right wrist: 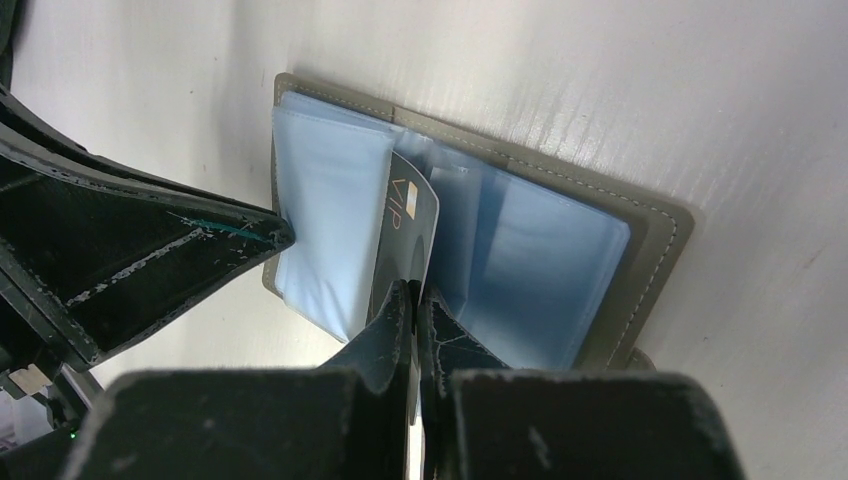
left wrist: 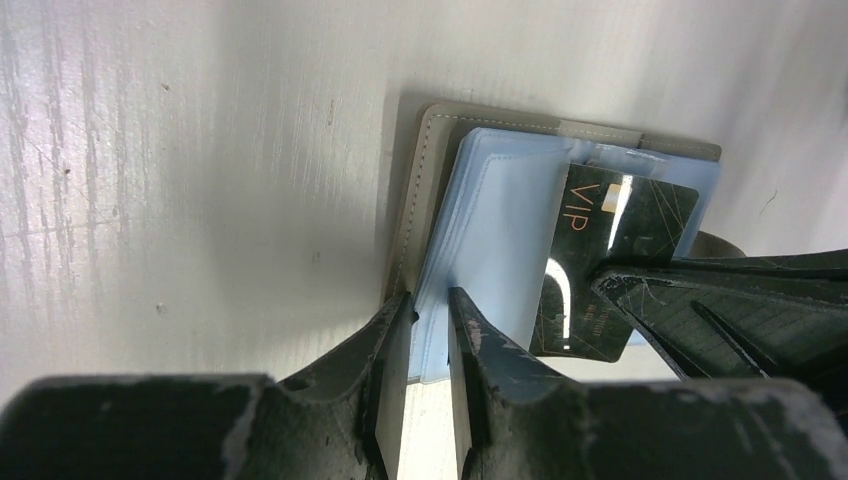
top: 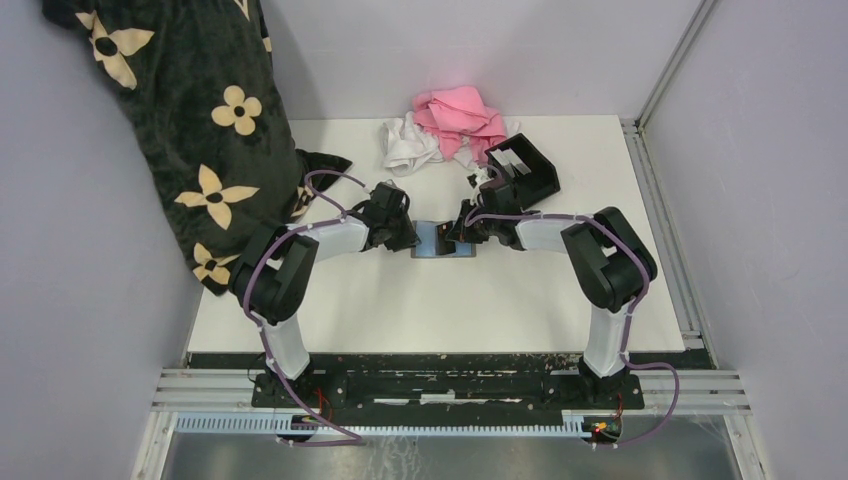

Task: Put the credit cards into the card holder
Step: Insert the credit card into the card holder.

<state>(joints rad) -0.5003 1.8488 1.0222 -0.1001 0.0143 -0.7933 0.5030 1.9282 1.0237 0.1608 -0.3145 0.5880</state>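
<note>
Pressure from the left gripper [left wrist: 428, 305] seems meant to pin the open grey wallet [left wrist: 418, 180] to the table [top: 400, 300]. Its jaws stand a little apart, tips down on the wallet's left half, though contact is hard to confirm from so close. At the fold, a black VIP card [left wrist: 620, 215] stands on edge among the blue sleeves [left wrist: 500, 230], probably so it can slide along a pocket. The right gripper [right wrist: 412, 298] is clamped tight on that card's edge. The card holder [top: 528, 165] is the wallet itself; a black open box sits well apart at the back right.
</note>
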